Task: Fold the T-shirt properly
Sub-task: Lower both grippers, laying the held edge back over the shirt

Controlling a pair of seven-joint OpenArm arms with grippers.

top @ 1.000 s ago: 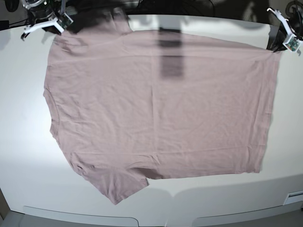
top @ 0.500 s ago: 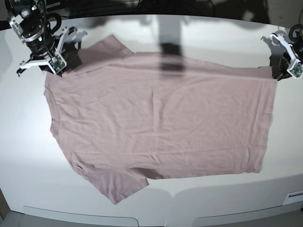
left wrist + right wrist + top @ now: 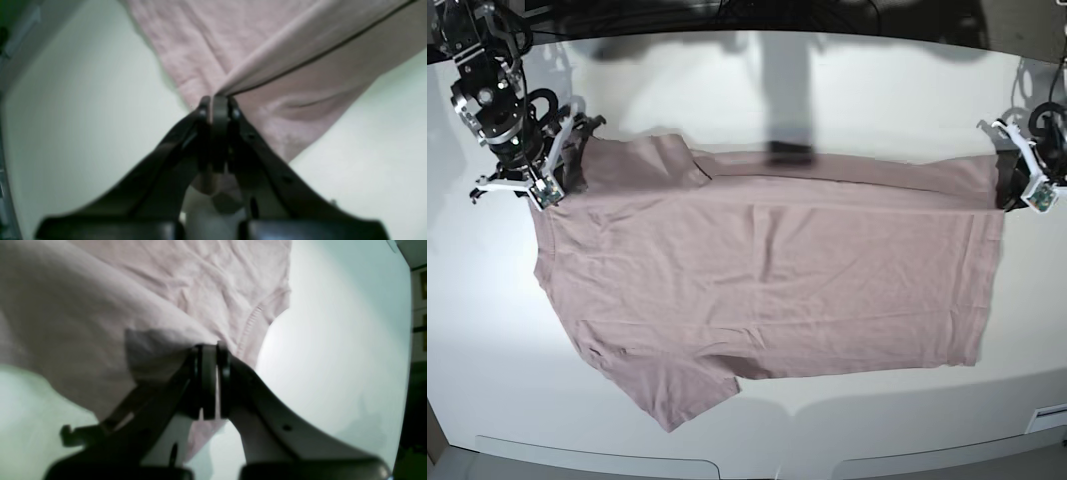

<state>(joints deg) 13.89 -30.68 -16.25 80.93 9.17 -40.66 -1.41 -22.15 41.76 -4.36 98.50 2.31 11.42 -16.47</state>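
Now each end effector, left (image 3: pixel 218 103) and right (image 3: pixel 210 351), pinches the T-shirt (image 3: pixel 767 290).

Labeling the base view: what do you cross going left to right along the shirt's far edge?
Right hand, shut on the shoulder end of the T-shirt → the shirt's folded-over far edge → left hand, shut on the hem corner → bare table.

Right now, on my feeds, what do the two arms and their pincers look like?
Both pincers, left pincer and right pincer, have dark, black-looking curved fingers with small round holes and flat pads. In the base view each arm ends in white plastic brackets with a small green board, behind black and metallic round joints.
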